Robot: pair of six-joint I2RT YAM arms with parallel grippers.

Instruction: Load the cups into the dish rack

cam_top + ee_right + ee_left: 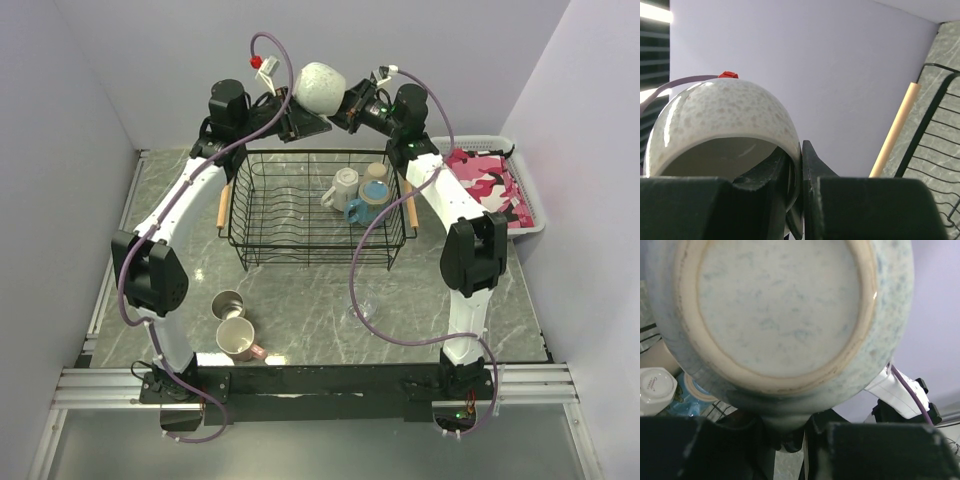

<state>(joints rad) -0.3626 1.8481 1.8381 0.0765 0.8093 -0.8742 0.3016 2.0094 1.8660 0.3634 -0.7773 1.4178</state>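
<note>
A white speckled cup hangs between the two hands, lying on its side, base toward the left hand and mouth toward the right hand. The right hand is clamped on the rim, one finger inside the mouth and one outside on the wall. The left hand is closed at the base end on a lump of glazed clay that dips between its fingers. This is likely the handle, though its wrist view is too tight to be sure.

Below both hands sits the rack. A white mug, tan cup and blue mug already lie under the right hand, with bare wire under the left. Well below the left hand, back toward its arm's base, a steel cup and pink mug stand on the table.

The cup looks like glazed ceramic: stiff, weighty for its size, slick on the glaze, and likely to chip against wire or a neighbouring mug. A deep pinch over the rim seems the surest hold, since a handle grip would probably let it swing. With both hands clamped on it, any mismatch in their motion would strain the cup
</note>
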